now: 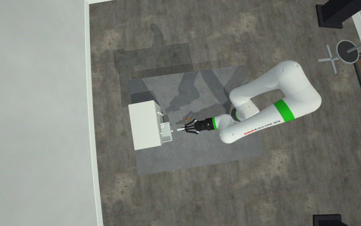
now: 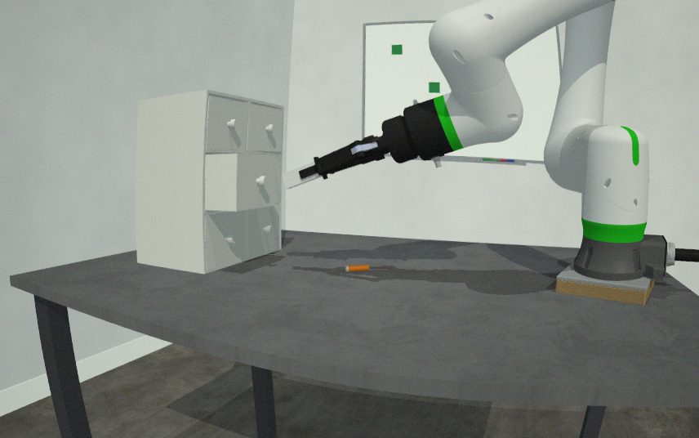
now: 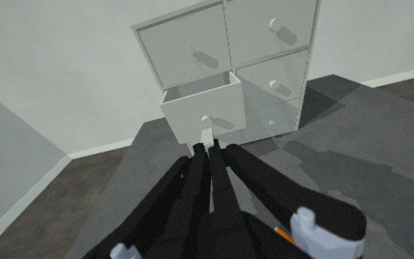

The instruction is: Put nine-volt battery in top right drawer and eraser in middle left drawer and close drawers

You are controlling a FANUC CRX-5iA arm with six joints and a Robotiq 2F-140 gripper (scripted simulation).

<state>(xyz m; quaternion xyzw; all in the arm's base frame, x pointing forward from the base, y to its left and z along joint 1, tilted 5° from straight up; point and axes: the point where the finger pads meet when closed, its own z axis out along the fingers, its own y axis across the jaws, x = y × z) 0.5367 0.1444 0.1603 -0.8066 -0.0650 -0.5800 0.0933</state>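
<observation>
Gripper (image 1: pixel 180 129) (image 2: pixel 299 177) (image 3: pixel 209 136) shut, nothing between my fingers, tips just short of the open left middle drawer (image 1: pixel 171 136) (image 2: pixel 250 193) (image 3: pixel 186 118) and apart from its front. Key relation: drawer knob (image 1: pixel 171 130) (image 2: pixel 260 180) (image 3: pixel 205 119) is nearly dead ahead, my fingers' long axis running roughly along the drawer's slide, tips angled a bit down. Looks lined up for a push in, my guess at the next step; needs a straight shove, low speed, since off-center contact could skew the loose tray or shift the chest (image 1: pixel 145 125) (image 2: pixel 170 180) (image 3: pixel 311 48). Eraser and nine-volt battery: can't find either in any view. Drawer shows a pale inside from above, can't tell if the eraser is in there; wrist view doesn't show its floor. Other five drawers look pushed in. Orange cylinder (image 1: pixel 187 118) (image 2: pixel 357 268) (image 3: pixel 284 235) lies on the table (image 1: pixel 197 157) (image 2: pixel 361 330) (image 3: pixel 140 164), lower than my fingers and off to the right as I face the fronts, so not in the push path; leave it. Nothing seen between tips and drawer front.
</observation>
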